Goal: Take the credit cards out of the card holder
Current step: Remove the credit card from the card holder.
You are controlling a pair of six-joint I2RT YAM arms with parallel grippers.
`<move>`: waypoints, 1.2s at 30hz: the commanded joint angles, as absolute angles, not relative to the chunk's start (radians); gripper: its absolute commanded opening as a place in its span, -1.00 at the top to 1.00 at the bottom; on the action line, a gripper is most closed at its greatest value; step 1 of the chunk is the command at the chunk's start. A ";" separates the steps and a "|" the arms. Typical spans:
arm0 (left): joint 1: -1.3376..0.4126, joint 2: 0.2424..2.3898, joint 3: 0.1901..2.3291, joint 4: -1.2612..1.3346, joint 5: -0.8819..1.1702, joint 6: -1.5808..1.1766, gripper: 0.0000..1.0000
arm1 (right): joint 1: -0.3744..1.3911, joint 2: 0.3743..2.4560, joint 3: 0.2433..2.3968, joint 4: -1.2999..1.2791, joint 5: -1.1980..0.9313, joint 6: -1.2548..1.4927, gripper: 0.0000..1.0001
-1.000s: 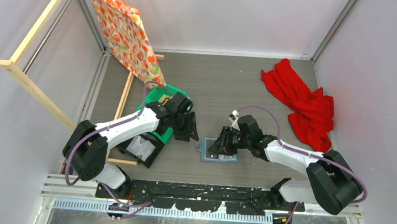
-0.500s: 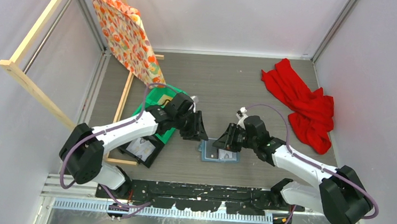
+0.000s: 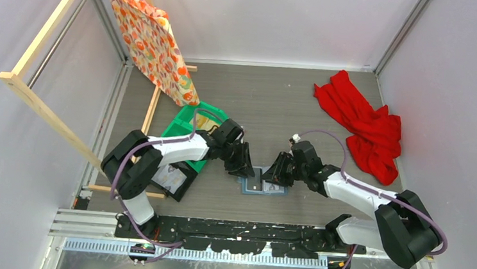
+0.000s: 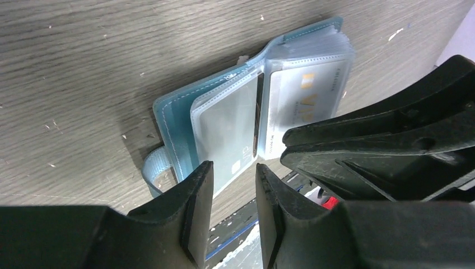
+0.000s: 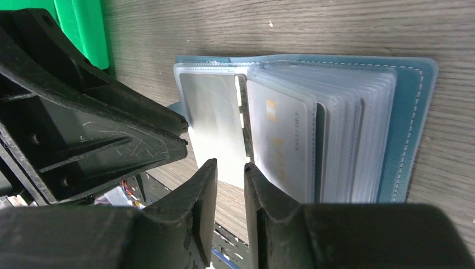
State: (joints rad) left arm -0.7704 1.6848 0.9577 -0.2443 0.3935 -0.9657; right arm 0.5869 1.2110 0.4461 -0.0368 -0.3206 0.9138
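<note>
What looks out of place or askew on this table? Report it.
The red cloth lies crumpled in a heap at the far right. The card holder lies open, its clear sleeves fanned out unevenly. Nothing looks spilled or broken.

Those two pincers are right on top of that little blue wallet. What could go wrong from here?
The left pincer and right pincer are crowded close together over the open card holder, so they might bump each other. The cards sit inside thin clear sleeves. A pincer could pinch a sleeve instead of a card and drag the whole holder along.
</note>
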 commanded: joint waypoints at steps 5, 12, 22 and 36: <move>-0.761 1.748 0.946 -0.213 0.399 -0.956 0.31 | 0.587 1.240 0.495 -0.041 -0.278 0.929 0.36; -0.745 1.800 0.915 -0.188 0.407 -0.950 0.36 | 0.590 1.258 0.504 -0.036 -0.275 0.941 0.34; -0.735 1.845 0.904 -0.208 0.395 -0.935 0.98 | 0.604 1.301 0.508 -0.066 -0.216 0.974 0.31; -0.735 1.923 0.918 -0.206 0.415 -0.910 0.99 | 0.610 1.296 0.468 -0.040 -0.179 1.014 0.25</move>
State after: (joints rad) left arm -0.7242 1.8339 0.9470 -0.1711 0.5274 -0.9607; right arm 0.6113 1.2892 0.4980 -0.0631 -0.2214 0.9951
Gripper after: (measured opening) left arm 0.012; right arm 0.376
